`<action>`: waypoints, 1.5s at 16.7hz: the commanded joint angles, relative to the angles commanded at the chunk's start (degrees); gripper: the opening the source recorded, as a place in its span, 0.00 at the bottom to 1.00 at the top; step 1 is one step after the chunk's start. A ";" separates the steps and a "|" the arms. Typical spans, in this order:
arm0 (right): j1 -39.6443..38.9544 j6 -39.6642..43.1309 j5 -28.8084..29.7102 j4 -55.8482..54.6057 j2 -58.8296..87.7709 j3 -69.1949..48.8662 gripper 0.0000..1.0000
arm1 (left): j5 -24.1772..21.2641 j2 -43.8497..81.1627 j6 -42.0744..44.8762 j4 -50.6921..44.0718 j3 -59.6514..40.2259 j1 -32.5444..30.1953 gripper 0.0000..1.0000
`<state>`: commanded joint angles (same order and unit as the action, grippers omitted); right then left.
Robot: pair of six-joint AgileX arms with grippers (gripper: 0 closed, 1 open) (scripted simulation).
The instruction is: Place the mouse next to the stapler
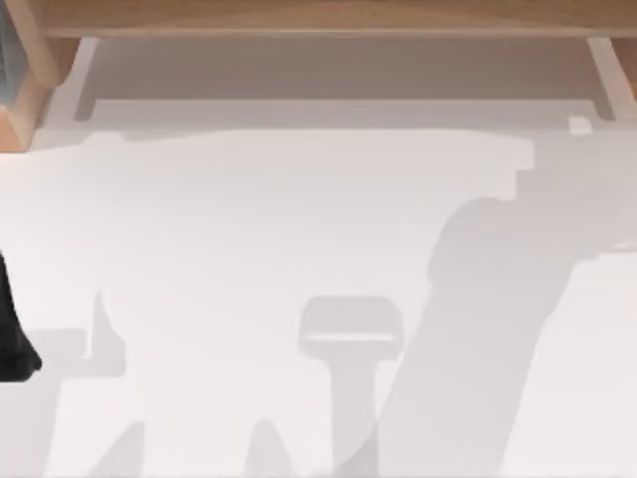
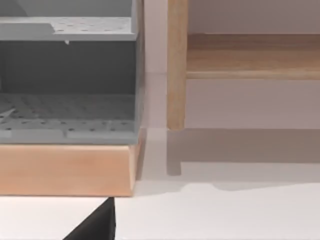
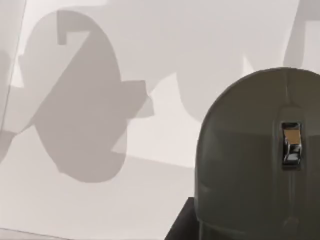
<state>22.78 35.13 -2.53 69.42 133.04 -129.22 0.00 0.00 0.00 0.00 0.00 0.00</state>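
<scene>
The mouse [image 3: 257, 160] is dark olive-grey with a shiny scroll wheel and sits very close in the right wrist view. It hangs above the white table [image 3: 150, 190] and casts an oval shadow on it. My right gripper [image 3: 250, 225] is shut on the mouse, with one dark finger [image 3: 181, 227] showing beside it. The stapler is out of view. My left arm [image 1: 14, 334] shows as a black shape at the table's left edge. One dark fingertip [image 2: 97, 225] of my left gripper shows in the left wrist view.
A wooden shelf [image 1: 318, 18] runs along the back of the table, with its leg [image 2: 176, 65] ending above the tabletop. A grey perforated organiser [image 2: 67, 85] on a wooden base [image 2: 65, 170] stands at the back left. Arm shadows cross the white tabletop [image 1: 249, 229].
</scene>
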 joint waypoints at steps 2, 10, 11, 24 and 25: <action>0.84 1.06 0.09 -1.75 -6.18 4.51 0.00 | 0.00 0.00 0.00 0.00 0.00 0.00 1.00; 7.56 5.18 0.34 -7.99 -30.20 33.01 0.00 | 0.00 0.00 0.00 0.00 0.00 0.00 1.00; 8.63 5.70 0.30 -8.67 -33.02 37.28 0.00 | 0.00 0.00 0.00 0.00 0.00 0.00 1.00; 22.71 11.17 -1.55 -15.65 -62.18 87.74 0.00 | 0.00 0.00 0.00 0.00 0.00 0.00 1.00; 23.52 11.41 -1.69 -15.97 -63.53 90.26 0.00 | 0.00 0.00 0.00 0.00 0.00 0.00 1.00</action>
<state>46.30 46.54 -4.23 53.45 69.52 -38.97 0.00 0.00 0.00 0.00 0.00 0.00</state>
